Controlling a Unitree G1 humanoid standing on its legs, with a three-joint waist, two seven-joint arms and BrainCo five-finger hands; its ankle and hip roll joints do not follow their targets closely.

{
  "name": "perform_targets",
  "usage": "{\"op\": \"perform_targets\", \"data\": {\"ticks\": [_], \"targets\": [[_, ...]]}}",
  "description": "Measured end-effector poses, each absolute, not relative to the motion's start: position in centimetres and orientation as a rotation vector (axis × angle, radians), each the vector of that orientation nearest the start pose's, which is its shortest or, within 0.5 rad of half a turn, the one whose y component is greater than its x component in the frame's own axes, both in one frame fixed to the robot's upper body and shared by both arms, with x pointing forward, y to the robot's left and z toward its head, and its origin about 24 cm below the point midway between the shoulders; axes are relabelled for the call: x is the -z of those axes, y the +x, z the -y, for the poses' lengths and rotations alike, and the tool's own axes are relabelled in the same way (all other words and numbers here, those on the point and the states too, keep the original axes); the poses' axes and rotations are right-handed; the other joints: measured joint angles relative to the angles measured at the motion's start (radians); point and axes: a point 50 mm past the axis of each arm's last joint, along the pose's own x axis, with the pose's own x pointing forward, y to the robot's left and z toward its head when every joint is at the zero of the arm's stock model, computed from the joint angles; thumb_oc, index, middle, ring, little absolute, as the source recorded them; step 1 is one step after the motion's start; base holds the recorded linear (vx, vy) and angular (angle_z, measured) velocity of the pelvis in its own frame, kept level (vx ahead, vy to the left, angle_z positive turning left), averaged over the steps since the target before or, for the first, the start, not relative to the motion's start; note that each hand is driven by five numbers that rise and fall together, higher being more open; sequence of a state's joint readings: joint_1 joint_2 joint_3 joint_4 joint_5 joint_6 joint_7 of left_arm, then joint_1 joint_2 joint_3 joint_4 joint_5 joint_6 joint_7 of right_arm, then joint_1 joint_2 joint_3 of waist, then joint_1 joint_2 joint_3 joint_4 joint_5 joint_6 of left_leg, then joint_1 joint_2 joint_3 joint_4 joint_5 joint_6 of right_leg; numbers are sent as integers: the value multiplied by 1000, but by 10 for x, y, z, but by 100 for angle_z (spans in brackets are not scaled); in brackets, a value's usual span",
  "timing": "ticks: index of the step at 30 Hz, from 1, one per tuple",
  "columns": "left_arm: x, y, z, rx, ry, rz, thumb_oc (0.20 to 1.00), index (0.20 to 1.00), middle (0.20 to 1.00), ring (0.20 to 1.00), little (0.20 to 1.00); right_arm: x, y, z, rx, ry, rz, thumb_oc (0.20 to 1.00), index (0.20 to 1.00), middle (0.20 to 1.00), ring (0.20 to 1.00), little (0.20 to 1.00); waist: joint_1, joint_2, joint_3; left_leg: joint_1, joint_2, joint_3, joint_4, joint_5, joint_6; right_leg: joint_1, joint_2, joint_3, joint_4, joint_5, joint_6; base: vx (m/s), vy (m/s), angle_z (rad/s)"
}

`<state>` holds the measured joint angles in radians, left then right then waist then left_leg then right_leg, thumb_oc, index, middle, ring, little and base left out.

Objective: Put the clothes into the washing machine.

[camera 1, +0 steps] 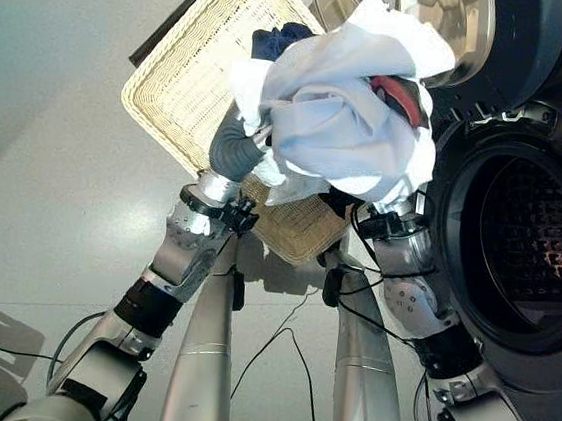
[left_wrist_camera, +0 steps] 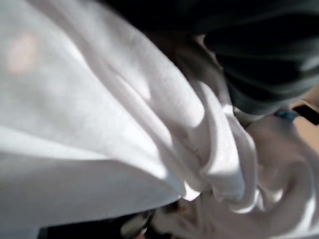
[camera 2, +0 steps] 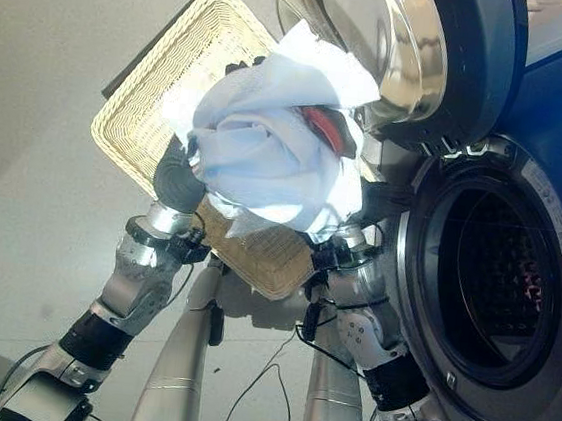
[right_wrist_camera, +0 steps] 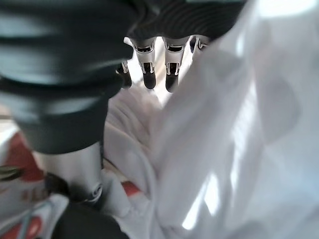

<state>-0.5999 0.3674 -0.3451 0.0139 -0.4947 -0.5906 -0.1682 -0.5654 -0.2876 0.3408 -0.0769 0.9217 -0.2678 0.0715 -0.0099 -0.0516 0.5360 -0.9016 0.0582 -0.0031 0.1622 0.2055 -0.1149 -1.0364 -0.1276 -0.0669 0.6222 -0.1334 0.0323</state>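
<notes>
A bundle of clothes (camera 1: 341,116), mostly white and pale blue cloth with a red piece (camera 1: 398,97) and a dark blue piece (camera 1: 279,39), hangs above the wicker basket (camera 1: 174,79). My left hand (camera 1: 232,150) is at its left side, fingers buried in the folds. On the bundle's right side is my right hand (camera 2: 388,197); in the right wrist view its fingers (right_wrist_camera: 149,74) and thumb are spread wide by the white cloth (right_wrist_camera: 239,124). The bundle sits just left of the washing machine's open drum (camera 1: 530,237). White cloth (left_wrist_camera: 99,124) and the dark ribbed cover of my hand show in the left wrist view.
The washer's round door (camera 1: 500,42) stands swung open above the drum, its chrome inner bowl close behind the bundle. The flat wicker basket lies on the pale floor (camera 1: 51,196), with a dark board edge (camera 1: 175,18) behind it.
</notes>
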Motion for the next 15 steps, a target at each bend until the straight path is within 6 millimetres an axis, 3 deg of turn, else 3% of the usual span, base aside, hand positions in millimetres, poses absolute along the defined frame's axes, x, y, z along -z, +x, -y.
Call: {"op": "perform_targets", "data": {"ticks": [12, 13, 15], "targets": [[-227, 286, -80, 755, -136, 911, 200, 200, 200, 200, 200, -215, 296, 84, -687, 648, 588, 1000, 1000, 1000, 1000, 1000, -1, 0, 0, 0, -1, 0, -2, 5, 1, 0, 0, 0, -2, 0, 1, 0, 0, 0], [-226, 286, -80, 763, -133, 909, 200, 200, 200, 200, 200, -216, 296, 84, -687, 646, 588, 598, 598, 598, 598, 598, 0, 0, 0, 0, -1, 0, -2, 5, 1, 0, 0, 0, -2, 0, 1, 0, 0, 0], [-226, 286, -79, 765, -133, 907, 200, 200, 200, 200, 200, -217, 296, 84, -691, 647, 591, 200, 200, 200, 200, 200, -1, 0, 0, 0, -1, 0, -3, 5, 1, 0, 0, -1, -2, 0, 1, 0, 0, 0]]}}
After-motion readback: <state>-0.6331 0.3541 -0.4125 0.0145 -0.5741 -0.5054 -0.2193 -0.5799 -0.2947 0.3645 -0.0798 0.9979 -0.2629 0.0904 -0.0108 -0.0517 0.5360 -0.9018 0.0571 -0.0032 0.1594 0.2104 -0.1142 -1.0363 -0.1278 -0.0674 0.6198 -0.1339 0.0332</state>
